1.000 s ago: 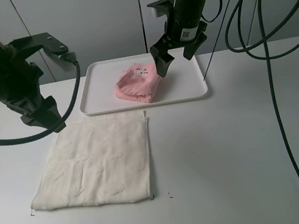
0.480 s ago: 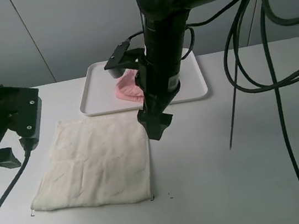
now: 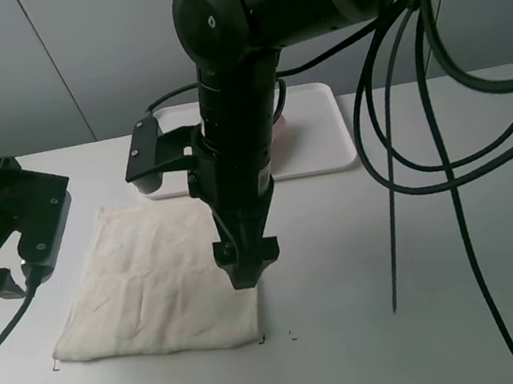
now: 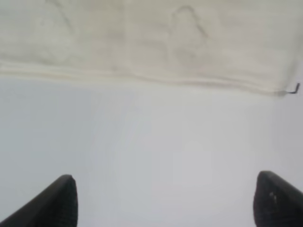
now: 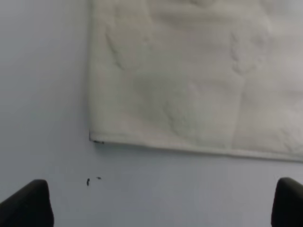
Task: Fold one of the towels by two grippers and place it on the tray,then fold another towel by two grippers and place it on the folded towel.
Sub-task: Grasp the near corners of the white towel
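My right gripper has its jaws spread wide with nothing between them. Its two black fingers sit at either edge of the wrist view, with only bare table in the gap. Just beyond the fingers lies a corner of the cream towel, with a small black corner mark right at its tip. From the high camera, that gripper points down over the towel's right edge, near the front right corner; I cannot tell whether it touches the cloth. My left gripper is also fully parted and holds nothing. There is bare table between its fingers, and the towel's hem runs across ahead of them. In the high view it sits off the towel's left side, clear of the cloth. The towel lies flat and unfolded on the table, just in front of the tray. The pink towel is on the tray, but the right arm hides nearly all of it and I see only a sliver. Black cables loop down on the right.
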Motion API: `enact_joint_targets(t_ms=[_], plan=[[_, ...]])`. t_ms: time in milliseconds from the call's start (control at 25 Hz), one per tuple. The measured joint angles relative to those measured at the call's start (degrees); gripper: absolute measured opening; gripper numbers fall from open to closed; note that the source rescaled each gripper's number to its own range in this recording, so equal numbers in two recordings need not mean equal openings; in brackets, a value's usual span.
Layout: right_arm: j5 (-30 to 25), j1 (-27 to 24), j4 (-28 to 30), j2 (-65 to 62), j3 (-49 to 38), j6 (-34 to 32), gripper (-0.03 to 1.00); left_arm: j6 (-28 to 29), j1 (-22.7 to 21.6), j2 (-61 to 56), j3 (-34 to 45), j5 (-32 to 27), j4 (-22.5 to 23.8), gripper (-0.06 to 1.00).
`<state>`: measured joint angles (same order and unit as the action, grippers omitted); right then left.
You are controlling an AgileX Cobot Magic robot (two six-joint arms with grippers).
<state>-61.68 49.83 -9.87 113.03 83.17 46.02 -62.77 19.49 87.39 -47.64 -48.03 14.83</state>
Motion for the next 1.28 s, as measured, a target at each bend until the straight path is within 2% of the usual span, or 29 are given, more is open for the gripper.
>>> enact_joint_targets(t_ms=[280,480,1080,1280], plan=[[0.22,0.84,-1.2,0.2,-0.09,-1.69,1.0,-4.5,0.0,1.21,14.27,11.21,-0.24,0.95],[0.75,0.93,-1.28,1.93,-2.48,-1.82,1.0,-4.86,0.0,1.39,18.23,18.35,-2.23,0.95],[2.96,0.93,-3.72,3.81,-3.46,-0.29,1.0,-4.98,0.0,9.12,18.23,22.6,-3.04,0.95],[2.9,3.73,-4.23,3.81,-3.46,2.09,1.0,-4.98,0.0,10.61,18.23,22.94,-3.04,0.95]])
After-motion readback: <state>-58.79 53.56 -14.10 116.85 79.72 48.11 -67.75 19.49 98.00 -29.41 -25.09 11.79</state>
